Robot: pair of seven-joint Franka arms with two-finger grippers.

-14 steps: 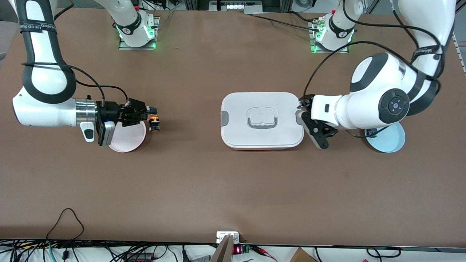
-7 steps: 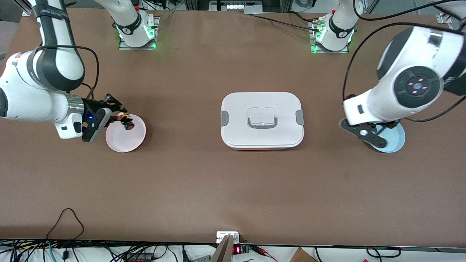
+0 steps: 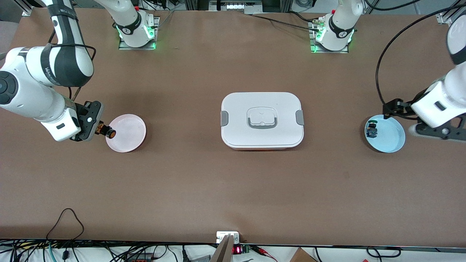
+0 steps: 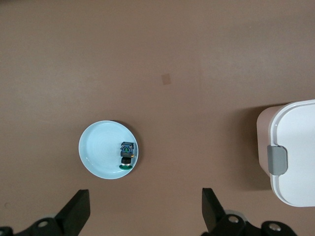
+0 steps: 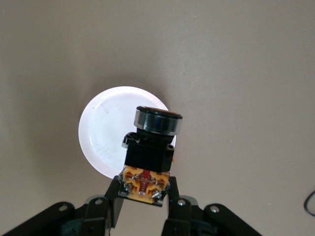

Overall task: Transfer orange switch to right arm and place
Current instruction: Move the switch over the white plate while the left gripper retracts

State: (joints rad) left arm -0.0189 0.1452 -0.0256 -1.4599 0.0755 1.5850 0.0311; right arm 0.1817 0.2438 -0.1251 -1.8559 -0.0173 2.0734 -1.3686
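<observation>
Moved since a moment ago: right pincer [image 3: 99, 128], clenched on the orange switch [image 3: 106, 131], now at the pink dish's [image 3: 127, 136] rim; left pincer [image 4: 142, 211], released, withdrawn beside the blue dish [image 3: 395, 145]. Still left: lowering and letting go.

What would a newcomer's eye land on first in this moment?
Most striking is the orange switch, clamped in the right gripper over the rim of the pink dish toward the right arm's end of the table. At the table's middle sits a closed white lidded box. The left gripper, jaws open, hangs by the blue dish, which holds a small blue-and-green switch.
</observation>
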